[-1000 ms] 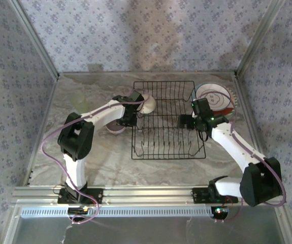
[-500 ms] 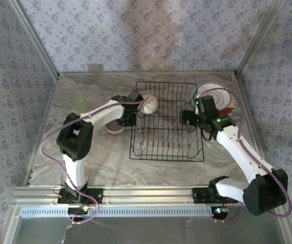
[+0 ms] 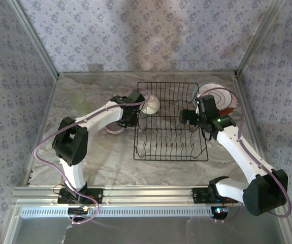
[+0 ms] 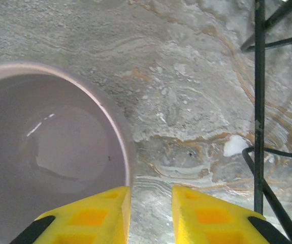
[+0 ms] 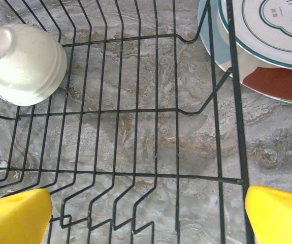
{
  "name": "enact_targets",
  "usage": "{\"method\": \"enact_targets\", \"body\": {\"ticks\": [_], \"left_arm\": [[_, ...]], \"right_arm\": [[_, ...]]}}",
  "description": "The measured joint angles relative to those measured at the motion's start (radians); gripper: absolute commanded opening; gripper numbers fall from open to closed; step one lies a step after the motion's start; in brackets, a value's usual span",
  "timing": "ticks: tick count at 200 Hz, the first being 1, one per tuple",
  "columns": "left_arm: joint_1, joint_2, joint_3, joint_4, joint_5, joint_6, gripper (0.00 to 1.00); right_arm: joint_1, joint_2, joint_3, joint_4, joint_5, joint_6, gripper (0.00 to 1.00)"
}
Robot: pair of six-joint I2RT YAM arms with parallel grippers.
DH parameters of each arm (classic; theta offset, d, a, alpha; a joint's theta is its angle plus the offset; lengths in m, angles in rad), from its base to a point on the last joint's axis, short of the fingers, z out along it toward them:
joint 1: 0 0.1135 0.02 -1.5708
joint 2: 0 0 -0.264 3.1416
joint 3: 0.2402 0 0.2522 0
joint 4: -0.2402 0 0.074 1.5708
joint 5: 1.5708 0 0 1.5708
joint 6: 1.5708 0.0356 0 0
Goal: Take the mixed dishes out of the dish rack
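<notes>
The black wire dish rack (image 3: 171,133) stands mid-table. One cream bowl (image 3: 151,104) lies upside down in its far left corner, also seen as the cream bowl (image 5: 25,63). A lilac bowl (image 3: 115,128) sits upright on the table left of the rack. My left gripper (image 3: 128,118) hangs low beside it, open, with bare table between its fingers; the left finger (image 4: 92,216) is at the lilac bowl's (image 4: 44,152) rim. My right gripper (image 3: 187,118) is wide open over the rack's right side. Stacked plates (image 3: 218,96) lie right of the rack.
The rack's side wires (image 4: 260,101) run close to the right of my left gripper (image 4: 151,192). The plates (image 5: 272,40) lie just outside the rack's right rail (image 5: 235,86). A pale green shape (image 3: 79,101) sits at the far left. Metal frame posts and patterned walls enclose the table.
My right gripper has moved a little away from me over the rack's right side. The rack has shifted slightly to the right. My left arm's elbow has swung leftward; its gripper stays by the lilac bowl.
</notes>
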Motion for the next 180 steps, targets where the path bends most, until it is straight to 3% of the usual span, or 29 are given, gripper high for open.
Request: {"method": "enact_targets", "body": {"ticks": [67,128,180], "left_arm": [[-0.074,-0.019,-0.028,0.004,-0.003,-0.021,0.29],[-0.037,-0.226,-0.138,-0.034,-0.015,-0.03,0.37],[-0.041,-0.361,-0.149,0.044,0.112,-0.056,0.48]], "right_arm": [[0.074,0.182,0.075,0.07,-0.017,-0.037,1.0],[0.132,0.403,0.239,0.146,-0.05,-0.056,1.0],[0.162,0.584,0.413,0.175,-0.074,-0.073,1.0]]}}
